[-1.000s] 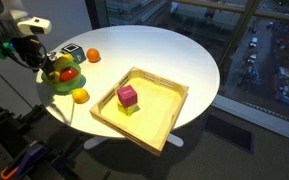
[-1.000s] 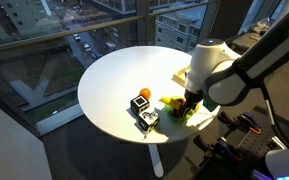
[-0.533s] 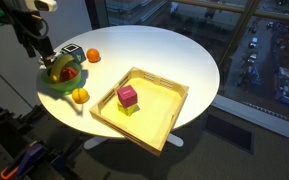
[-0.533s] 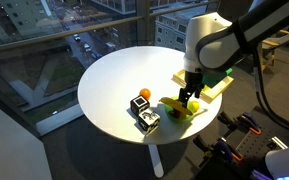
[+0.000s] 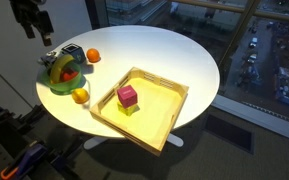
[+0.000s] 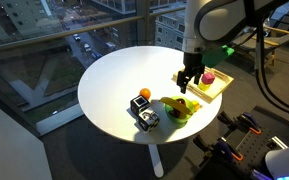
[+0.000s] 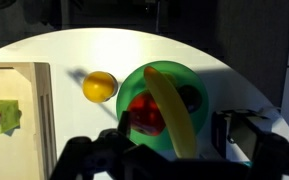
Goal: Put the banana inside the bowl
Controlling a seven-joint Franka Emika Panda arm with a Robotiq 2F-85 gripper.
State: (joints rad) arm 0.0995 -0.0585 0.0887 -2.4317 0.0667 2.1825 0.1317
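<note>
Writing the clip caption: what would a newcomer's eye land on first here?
The banana lies across the green bowl, over a red item, near the edge of the white table. The open gripper hangs above the bowl, empty. Beside the bowl sits a yellow tray holding a magenta block.

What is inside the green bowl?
The banana lies across the bowl, partly over a red item. Whatever lies beneath them, and the bowl's bottom, is covered.
</note>
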